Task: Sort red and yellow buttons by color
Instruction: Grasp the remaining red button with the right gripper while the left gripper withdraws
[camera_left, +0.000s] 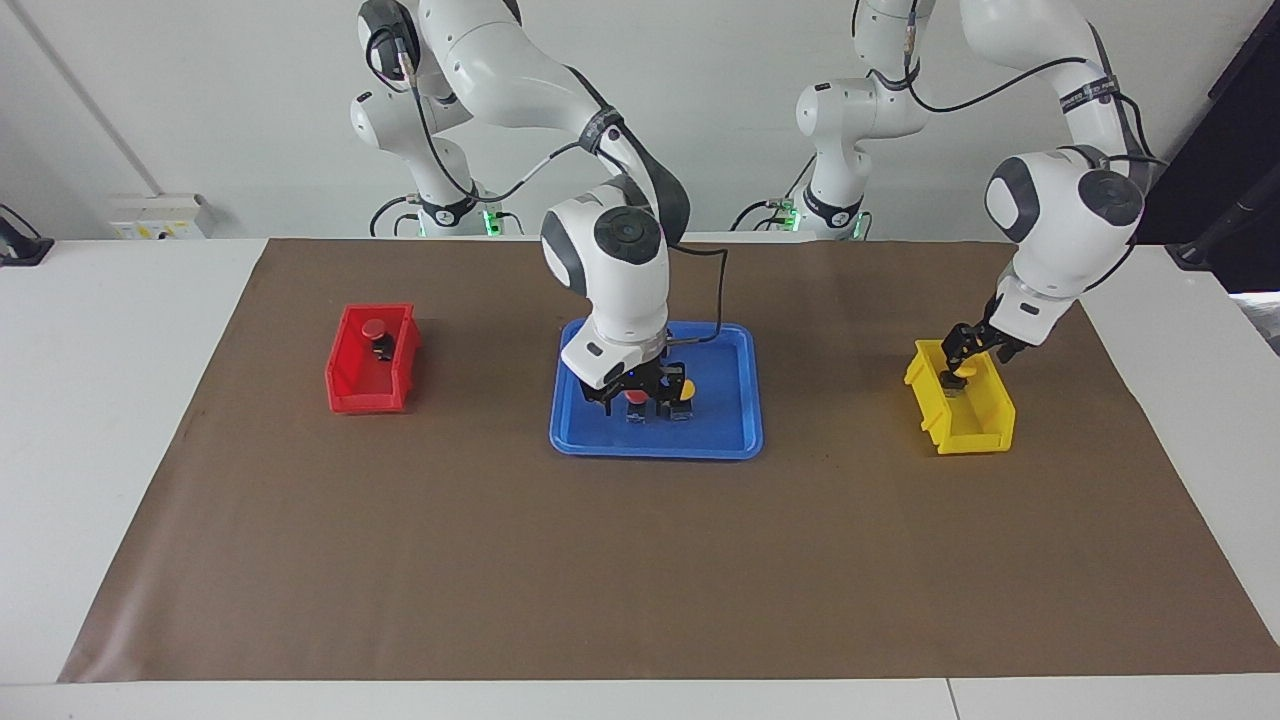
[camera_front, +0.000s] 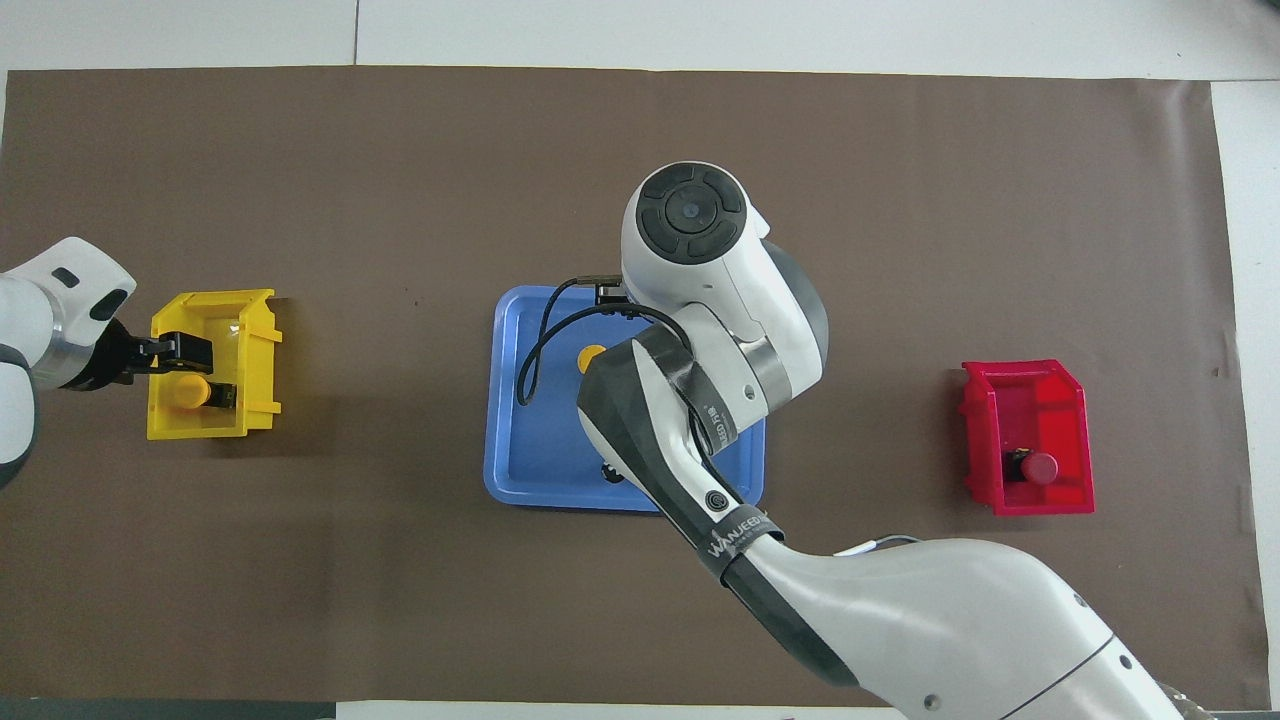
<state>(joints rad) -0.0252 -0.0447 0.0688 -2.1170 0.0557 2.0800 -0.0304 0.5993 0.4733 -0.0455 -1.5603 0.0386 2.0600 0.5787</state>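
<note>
While the left gripper (camera_left: 962, 352) hangs over the yellow bin (camera_left: 975, 415) with fingers spread, a yellow button (camera_front: 190, 391) lies in that bin. The right gripper (camera_left: 640, 392) hovers open above the blue tray (camera_left: 655, 440), near a red button (camera_left: 634, 395) just beside another yellow button (camera_front: 592, 357). One more red button (camera_left: 374, 328) sits in the red bin (camera_left: 365, 392).

One red button (camera_left: 375, 327) lies in the red bin (camera_left: 350, 390); one yellow button (camera_front: 190, 391) in the yellow bin (camera_front: 255, 365); one of each stands upright in the blue tray (camera_left: 735, 425).
</note>
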